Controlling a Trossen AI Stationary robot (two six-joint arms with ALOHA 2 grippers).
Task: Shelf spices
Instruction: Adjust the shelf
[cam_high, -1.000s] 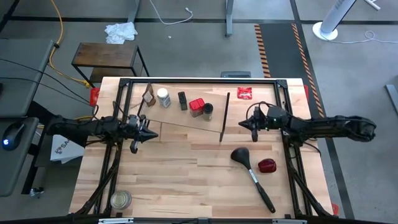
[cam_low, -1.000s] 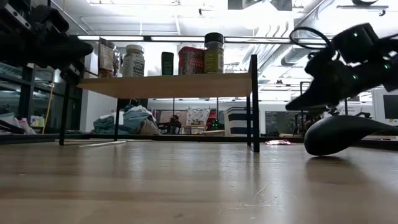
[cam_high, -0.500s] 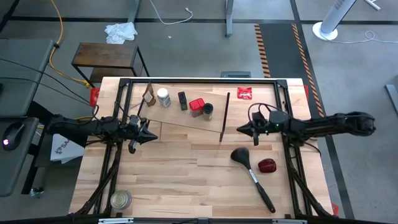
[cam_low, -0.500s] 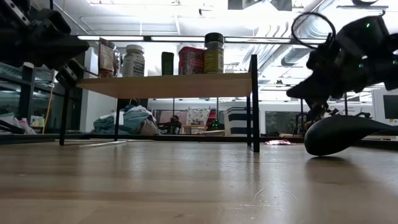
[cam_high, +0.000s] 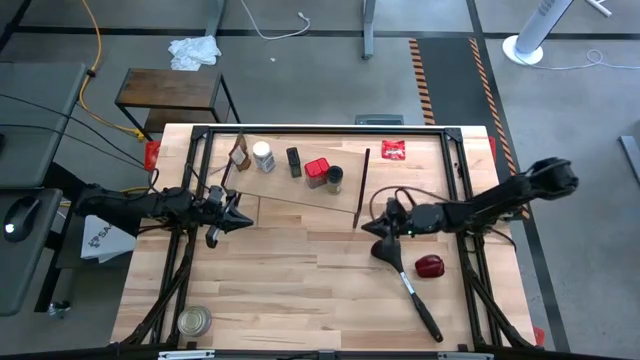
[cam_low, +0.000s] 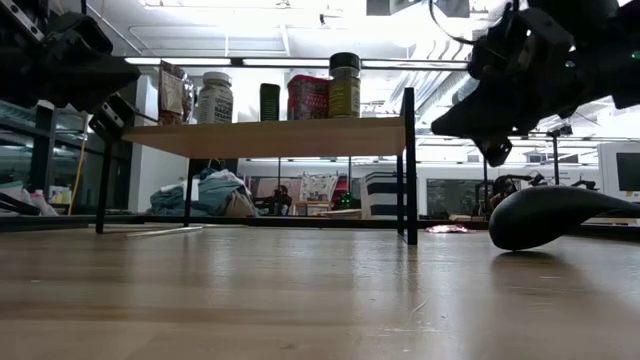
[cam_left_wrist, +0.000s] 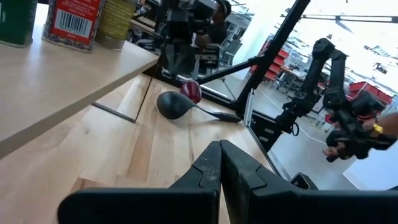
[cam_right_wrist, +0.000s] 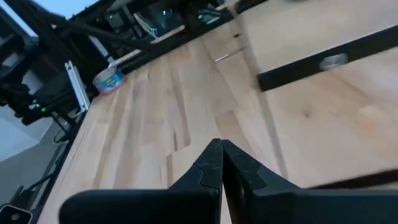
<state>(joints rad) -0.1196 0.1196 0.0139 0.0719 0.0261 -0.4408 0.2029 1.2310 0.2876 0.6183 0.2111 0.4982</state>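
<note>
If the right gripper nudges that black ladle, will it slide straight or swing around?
The black ladle will likely swing: its rounded bowl bears on the table while the long thin handle trails off. It looks stiff and light, so the right gripper just above the bowl could rock it.

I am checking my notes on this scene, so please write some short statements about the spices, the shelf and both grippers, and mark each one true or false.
1. All five spice containers stand on the light plywood shelf. True.
2. The red square tin lies on the table beside the black ladle. False: it stands on the shelf, next to the dark-lidded glass jar.
3. The right gripper holds a brown bottle. False: it is shut and empty, just above the ladle's head.
4. The left gripper is shut and empty, near the shelf's front edge. True.
5. The round tin can stands on the shelf. False: it sits at the table's near left corner.
</note>
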